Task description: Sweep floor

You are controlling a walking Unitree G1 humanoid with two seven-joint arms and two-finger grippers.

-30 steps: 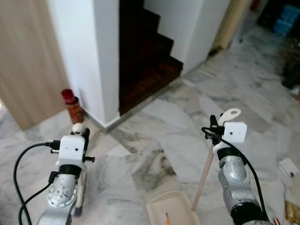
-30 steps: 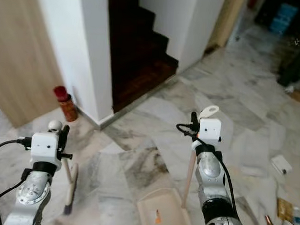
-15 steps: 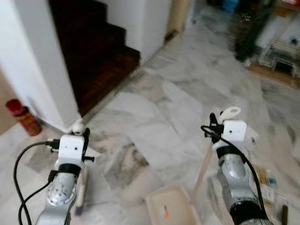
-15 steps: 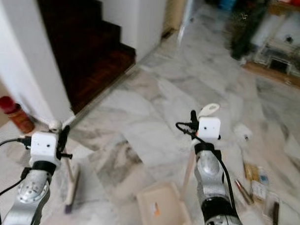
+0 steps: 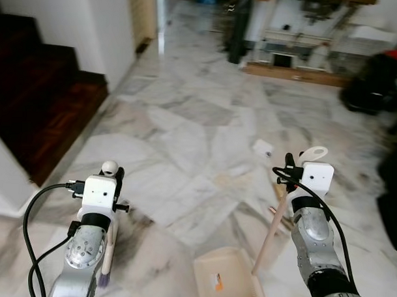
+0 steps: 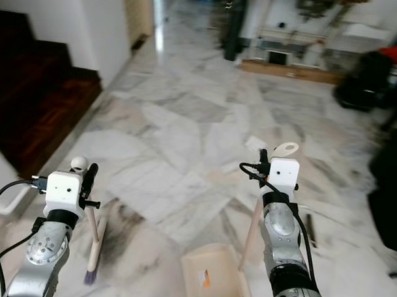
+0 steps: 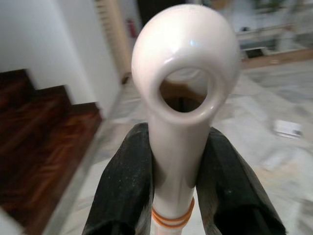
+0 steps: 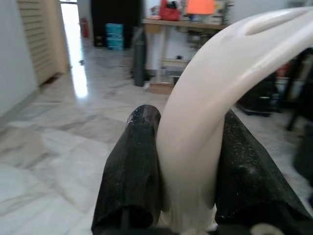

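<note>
My left gripper (image 5: pixel 112 179) is shut on the cream broom handle (image 7: pixel 182 98), just below its ring-shaped end. The broom's brush (image 6: pixel 90 273) rests on the marble floor by my left side. My right gripper (image 5: pixel 289 176) is shut on the long handle (image 5: pixel 270 234) of a cream dustpan (image 5: pixel 228 282), whose looped top (image 5: pixel 314 153) sticks up above the wrist. The dustpan lies on the floor low in the middle, with a small orange scrap inside. In the right wrist view both fingers (image 8: pixel 134 161) press against the pale handle (image 8: pixel 195 132).
Dark wooden stairs (image 5: pixel 37 104) and a white wall (image 5: pixel 108 21) stand on the left. Bits of litter lie on the floor: a white piece (image 5: pixel 263 148) and some scraps (image 5: pixel 279 192) by the right arm. A low shelf (image 5: pixel 299 57) and black objects (image 5: pixel 373 89) stand far right.
The whole view has swung to the right: the stairs now sit at the left edge, the red can has left the picture and open floor lies ahead. Both grippers keep their hold.
</note>
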